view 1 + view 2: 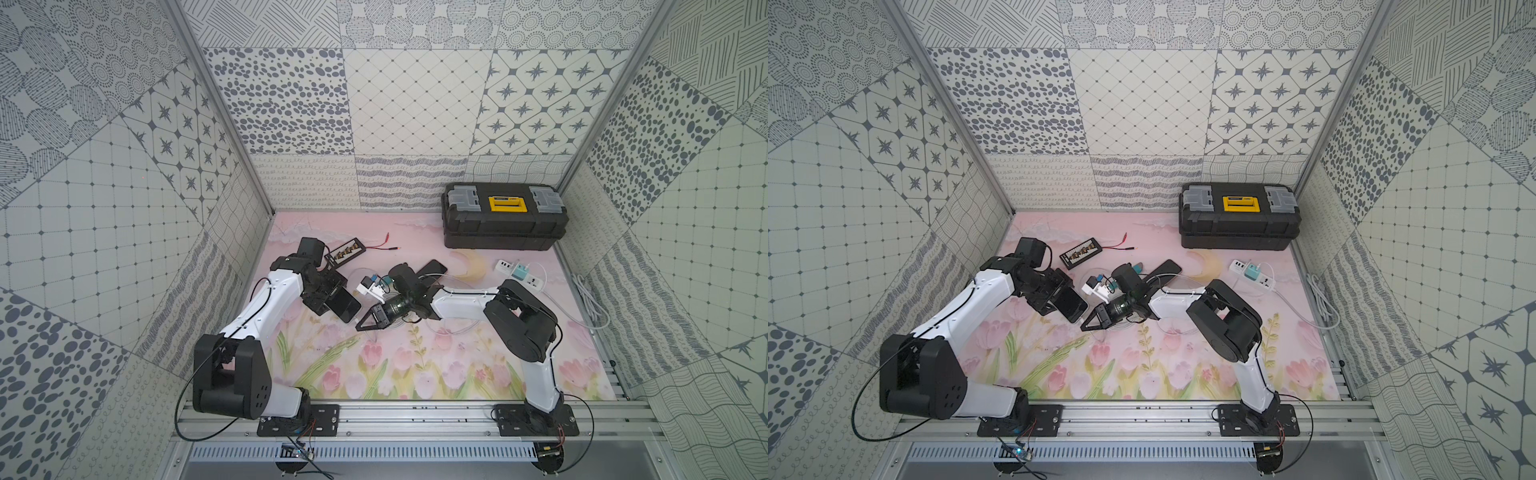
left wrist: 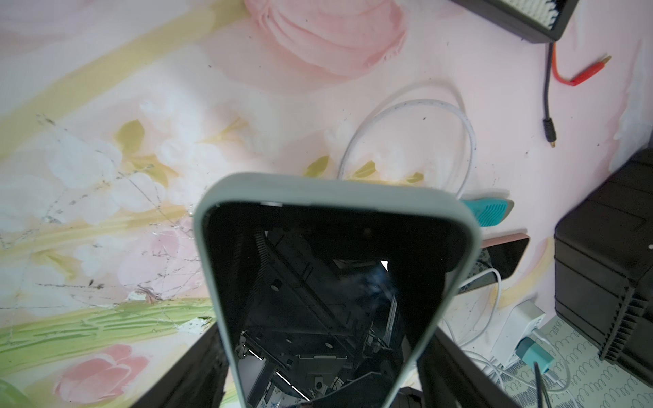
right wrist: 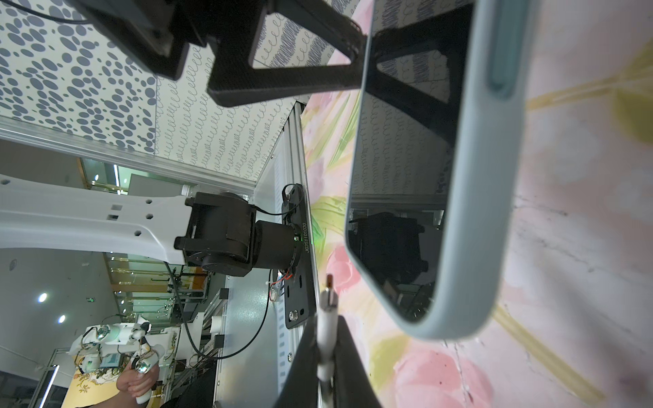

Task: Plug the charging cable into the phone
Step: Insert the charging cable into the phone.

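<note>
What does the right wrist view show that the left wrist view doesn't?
Only the right wrist view shows the cable plug pinched in the right tool, its metal tip near one end of the phone, not inserted. Only the left wrist view shows a white cable loop, a red lead and a teal charger beyond the phone. Both show the phone in its pale case and the floral mat.

Floral mat (image 1: 415,374) w/ toolbox (image 1: 505,216) at back, pwr strip (image 1: 523,276) nr it, small blk board (image 1: 345,252)
</note>
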You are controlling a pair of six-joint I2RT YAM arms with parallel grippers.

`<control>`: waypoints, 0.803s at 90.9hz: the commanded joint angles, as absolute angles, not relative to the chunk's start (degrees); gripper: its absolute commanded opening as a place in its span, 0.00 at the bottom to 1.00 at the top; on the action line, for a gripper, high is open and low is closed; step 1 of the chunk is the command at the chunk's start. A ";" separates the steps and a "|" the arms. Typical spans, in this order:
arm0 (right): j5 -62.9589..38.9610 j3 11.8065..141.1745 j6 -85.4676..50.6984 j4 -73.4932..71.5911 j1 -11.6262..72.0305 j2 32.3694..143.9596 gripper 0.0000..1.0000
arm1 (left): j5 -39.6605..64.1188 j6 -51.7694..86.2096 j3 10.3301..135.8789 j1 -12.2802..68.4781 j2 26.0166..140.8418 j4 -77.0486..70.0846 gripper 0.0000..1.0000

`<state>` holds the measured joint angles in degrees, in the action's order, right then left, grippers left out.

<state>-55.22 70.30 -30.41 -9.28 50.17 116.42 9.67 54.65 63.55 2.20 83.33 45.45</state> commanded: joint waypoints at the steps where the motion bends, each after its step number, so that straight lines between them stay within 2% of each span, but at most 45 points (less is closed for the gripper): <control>1: -55.53 71.28 -28.43 -9.08 50.05 116.81 0.00 | 12.58 52.45 64.81 1.68 83.83 46.15 0.27; 73: -55.28 71.78 -27.12 -7.61 49.36 117.30 0.00 | 13.99 51.69 64.10 1.23 84.01 45.68 0.27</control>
<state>-55.27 70.32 -28.42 -7.01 49.74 116.42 11.38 53.65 63.96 1.58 83.81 45.45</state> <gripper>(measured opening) 0.097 0.803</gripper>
